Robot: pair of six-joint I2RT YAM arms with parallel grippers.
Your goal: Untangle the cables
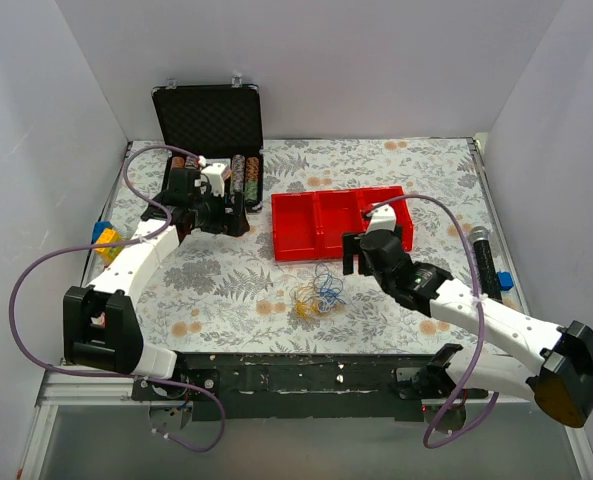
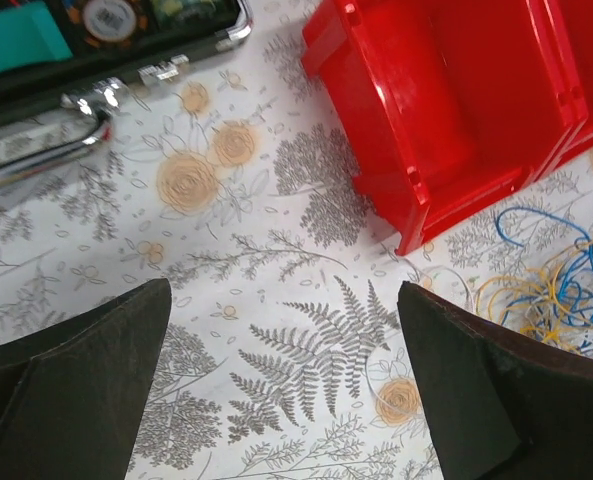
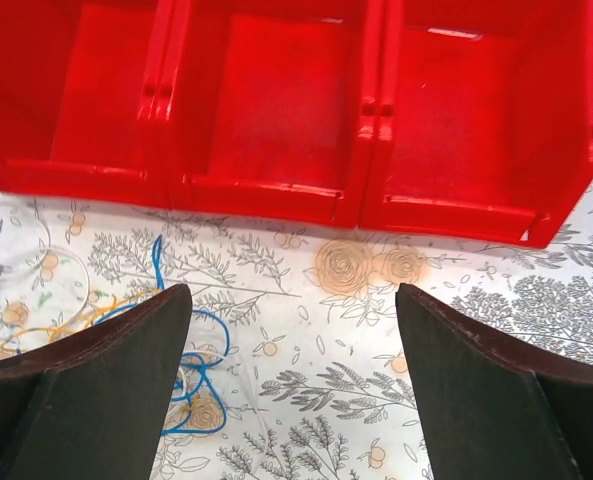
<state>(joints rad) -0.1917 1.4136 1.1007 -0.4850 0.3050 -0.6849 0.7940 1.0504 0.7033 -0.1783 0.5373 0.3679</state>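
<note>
The cables are a small tangle of thin blue, yellow-orange and white loops lying on the floral cloth just in front of the red tray. They show at the right edge of the left wrist view and at the lower left of the right wrist view, partly hidden behind the left finger. My left gripper is open and empty, hovering by the case, well to the left of the bundle. My right gripper is open and empty, just right of the bundle, near the tray's front wall.
A red three-compartment tray stands behind the bundle; it also shows in the wrist views. An open black case holding poker chips sits at the back left. Small blue and yellow items lie at the left edge, a dark cylinder at the right.
</note>
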